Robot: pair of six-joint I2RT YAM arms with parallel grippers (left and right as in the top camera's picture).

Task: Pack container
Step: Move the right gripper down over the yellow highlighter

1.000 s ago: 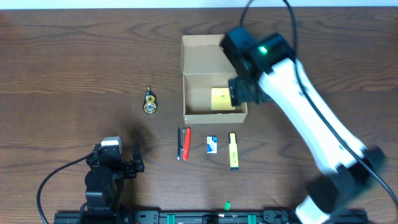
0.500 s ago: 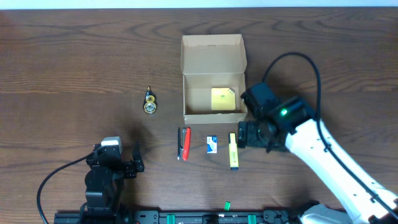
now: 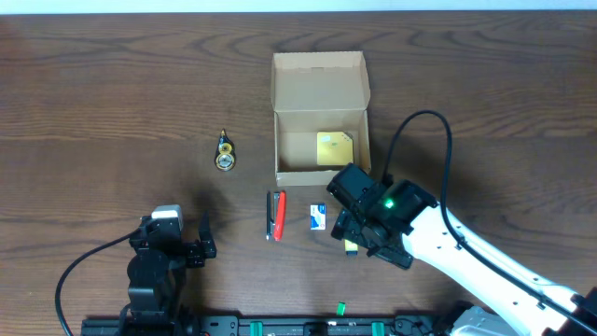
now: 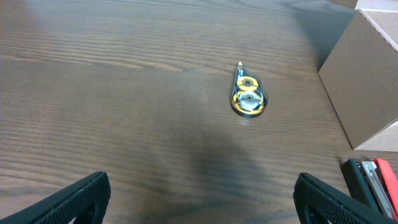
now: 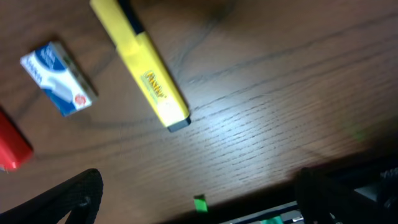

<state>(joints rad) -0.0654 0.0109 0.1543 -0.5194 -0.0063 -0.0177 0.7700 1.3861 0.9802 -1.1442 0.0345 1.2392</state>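
"Why does the right gripper [image 5: 202,196] hover over the yellow highlighter [image 5: 140,65] with its jaws spread wide?"

"Lining up a pick, I'd guess. The cardboard box [image 3: 320,79] sits open just behind that row. The left gripper [image 4: 199,199], equally wide and empty, idles near the correction tape [image 4: 249,99]."

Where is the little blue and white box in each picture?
Overhead: the blue and white box lies just in front of the cardboard box, right of the red and black tool.
Left wrist: not in it.
Right wrist: upper left, just left of the yellow highlighter.
Shared landmark: the red and black tool, at the bottom right corner of the left wrist view and the left edge of the right wrist view.
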